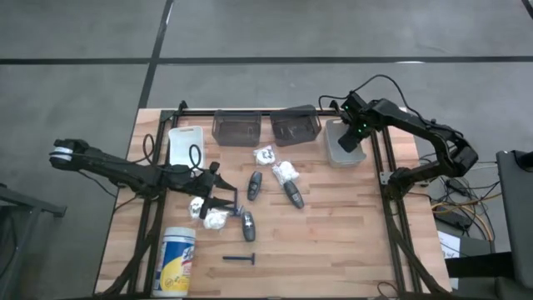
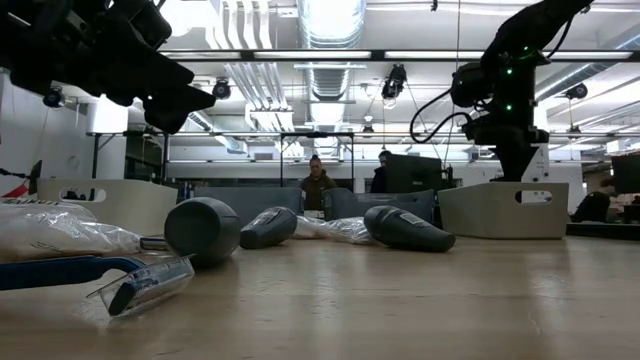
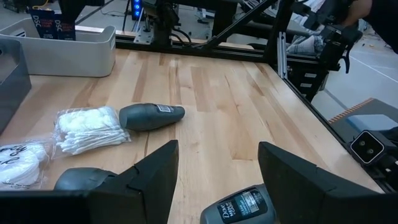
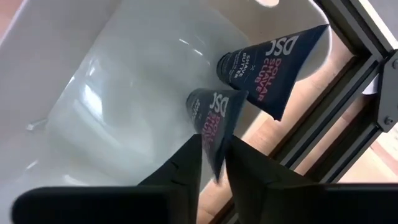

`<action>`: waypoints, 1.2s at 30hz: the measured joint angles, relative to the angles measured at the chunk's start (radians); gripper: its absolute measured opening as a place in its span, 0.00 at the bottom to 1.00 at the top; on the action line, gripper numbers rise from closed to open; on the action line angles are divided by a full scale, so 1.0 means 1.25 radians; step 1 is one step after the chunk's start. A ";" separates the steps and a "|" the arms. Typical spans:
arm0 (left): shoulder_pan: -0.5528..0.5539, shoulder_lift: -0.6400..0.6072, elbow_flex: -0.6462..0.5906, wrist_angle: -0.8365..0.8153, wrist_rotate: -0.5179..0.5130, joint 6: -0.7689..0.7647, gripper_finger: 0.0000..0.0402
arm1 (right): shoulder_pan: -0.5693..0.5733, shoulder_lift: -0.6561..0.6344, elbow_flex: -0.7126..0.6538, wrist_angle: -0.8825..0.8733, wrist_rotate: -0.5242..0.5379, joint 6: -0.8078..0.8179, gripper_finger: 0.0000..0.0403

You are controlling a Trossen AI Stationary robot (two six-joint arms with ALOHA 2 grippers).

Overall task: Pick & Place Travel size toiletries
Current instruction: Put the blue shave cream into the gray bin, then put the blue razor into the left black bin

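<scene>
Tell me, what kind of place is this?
Probably a robotics lab or workshop: a wooden table in a metal frame, exposed ceiling ducts, and people at monitors behind it.

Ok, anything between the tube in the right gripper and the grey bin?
Nothing visible. The right gripper holds the tube over the grey bin, whose inside is open; a second tube lies there, alongside.

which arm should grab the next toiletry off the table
Left, probably. The left gripper hovers open near the grey deodorants, while the right gripper is away over the grey bin.
</scene>
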 joint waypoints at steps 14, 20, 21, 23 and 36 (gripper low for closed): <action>0.000 0.000 0.000 0.000 0.000 0.000 0.56 | -0.008 -0.039 0.104 -0.024 -0.003 -0.011 0.39; 0.000 0.000 0.000 0.000 0.000 0.000 0.56 | 0.010 -0.113 0.101 0.001 -0.027 -0.007 0.44; 0.000 0.000 0.000 0.000 0.000 0.000 0.56 | 0.014 -0.134 0.092 0.010 -0.036 -0.008 0.44; 0.000 0.000 0.000 0.000 0.000 0.001 0.56 | 0.022 -0.184 0.067 0.047 -0.059 -0.006 0.45; 0.000 0.000 0.000 0.002 0.000 0.001 0.56 | 0.208 -0.443 -0.146 0.365 -0.253 0.053 0.37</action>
